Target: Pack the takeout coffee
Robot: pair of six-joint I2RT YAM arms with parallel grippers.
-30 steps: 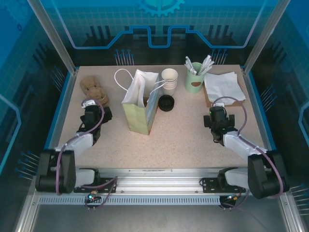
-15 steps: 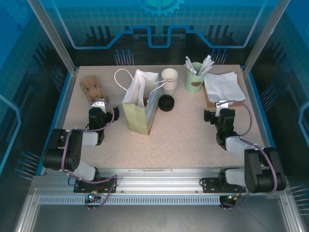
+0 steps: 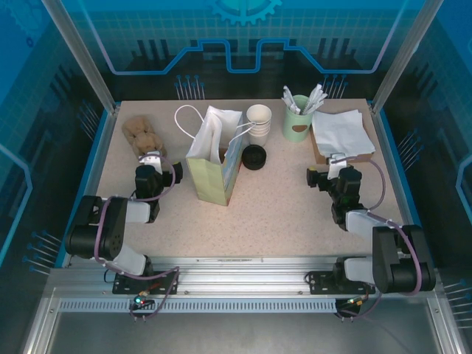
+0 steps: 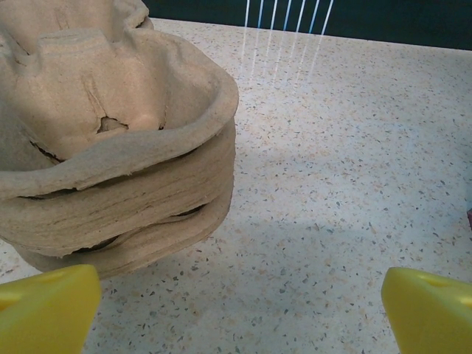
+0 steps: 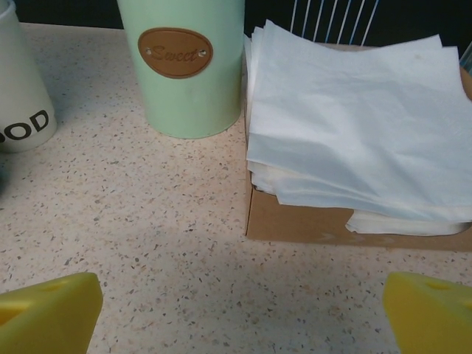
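Carriers of moulded pulp (image 3: 141, 135) are stacked near the far left corner of the bench (image 3: 280, 206), nested one inside another. The left gripper (image 4: 236, 311) is held low just in front of that stack, pointed at it without touching; its yellow fingers (image 4: 44, 308) are spread wide and nothing is held between them.

A pale green paper bag (image 3: 214, 166) is stood upright left of the bench's middle, its mouth open and its white handles raised. Something brownish (image 3: 223, 154) is glimpsed inside the open mouth. It may be the takeout coffee, but from above this cannot be told for certain.

Just right of the bag a round black lid (image 3: 254, 156) is seen lying on the bench. Behind it, towards the far edge, a stack of white cups (image 3: 259, 118) is placed. Further right, near the far edge, a mint-green holder (image 3: 296, 124) bearing an oval "Sweet" label is stood upright, with white sachets and sticks (image 3: 304, 99) held in it.

A pile of white napkins (image 3: 341, 131) is laid on a brown cardboard tray (image 3: 318, 155) at the far right corner, just beside the holder.

The right gripper (image 5: 240, 310) is held low in front of the tray, aimed at the holder and napkins. Its jaws are spread wide and empty, and nothing is touched.
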